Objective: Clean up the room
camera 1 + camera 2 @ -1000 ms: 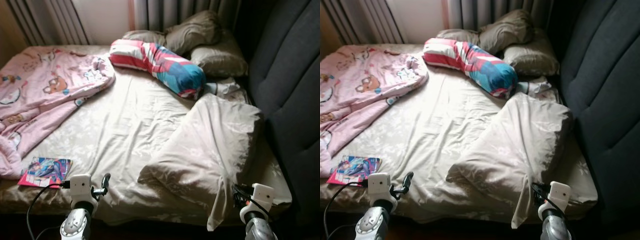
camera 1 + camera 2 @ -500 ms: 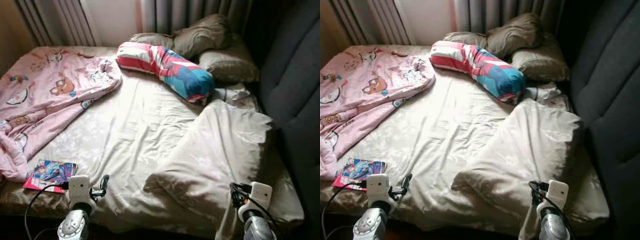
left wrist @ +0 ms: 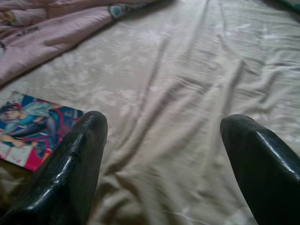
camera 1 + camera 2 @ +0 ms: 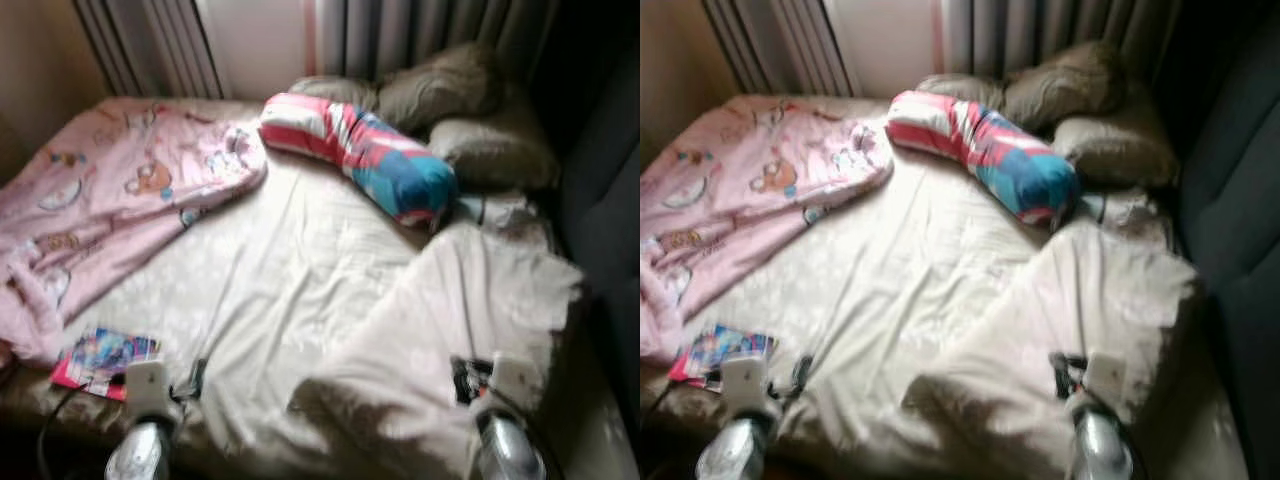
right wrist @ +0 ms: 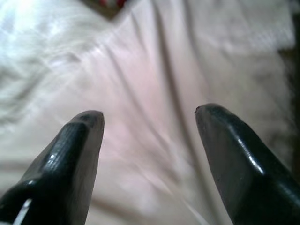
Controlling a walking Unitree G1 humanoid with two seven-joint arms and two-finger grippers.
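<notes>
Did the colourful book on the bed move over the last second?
No. The book keeps its place beside the pink blanket hem; only the camera shifted.

I am counting on my bed (image 4: 300,270): 1 pink blanket (image 4: 110,215) | 1 striped bolster (image 4: 365,155) | 3 brown pillows (image 4: 495,150) | 1 pale pillow (image 4: 470,330) | 1 book (image 4: 100,358) | 1 crumpled cloth (image 4: 505,208)

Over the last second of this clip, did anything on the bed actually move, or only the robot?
Only the robot moved: the view shifted and blurred as it closed in on the bed. Left hand and right hand are open and empty, as before. Pink blanket, magazine, striped bolster and beige pillow lie as before.
</notes>
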